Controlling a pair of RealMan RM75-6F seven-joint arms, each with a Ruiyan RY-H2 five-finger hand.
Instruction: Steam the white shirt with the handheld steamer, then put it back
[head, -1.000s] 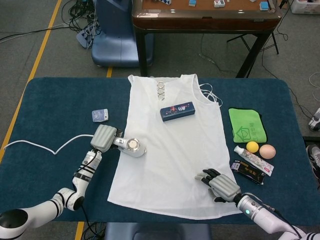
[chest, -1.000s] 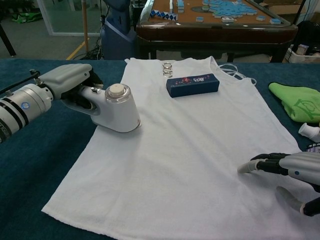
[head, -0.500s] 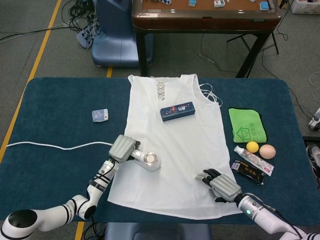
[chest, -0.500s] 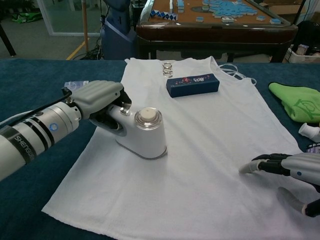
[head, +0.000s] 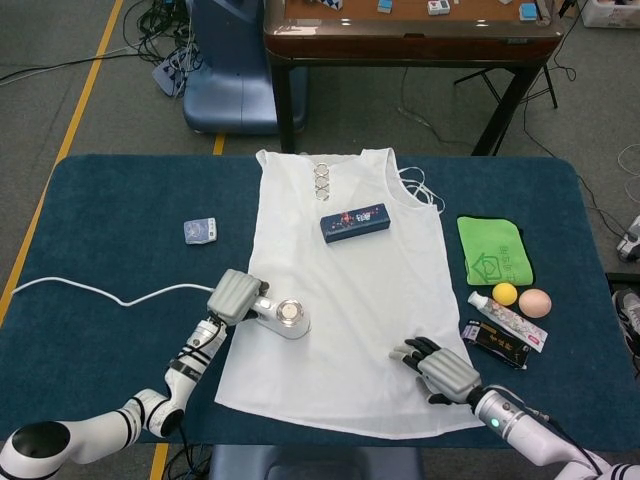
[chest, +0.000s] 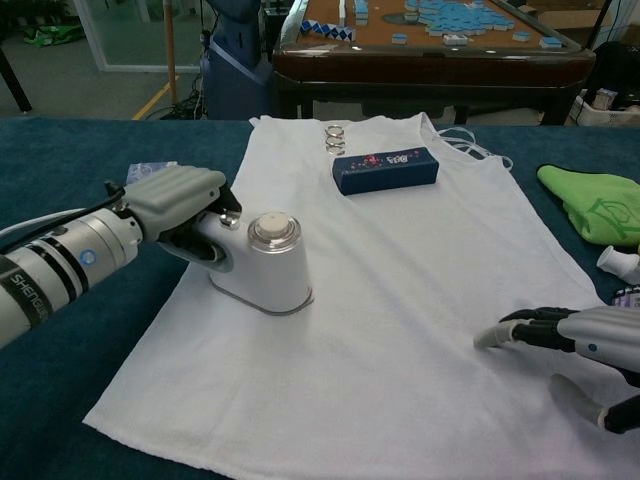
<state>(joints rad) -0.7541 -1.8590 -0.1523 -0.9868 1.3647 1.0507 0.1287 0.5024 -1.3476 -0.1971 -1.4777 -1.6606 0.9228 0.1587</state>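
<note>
While left hand (chest: 175, 195) grips steamer (chest: 265, 265), on shirt (chest: 400, 280)

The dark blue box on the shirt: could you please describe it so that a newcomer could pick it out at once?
Start from the white shirt spread on the blue table. Near its neckline, just below the metal rings, lies the dark blue box. It is the only long, dark, printed thing lying on the white cloth.

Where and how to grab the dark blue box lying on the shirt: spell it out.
Take the dark blue box across its two long sides, coming straight down from above. It lies flat on the white shirt near the neckline, long and narrow, its long axis running roughly left to right, with bare cloth along both long sides for fingers.
</note>
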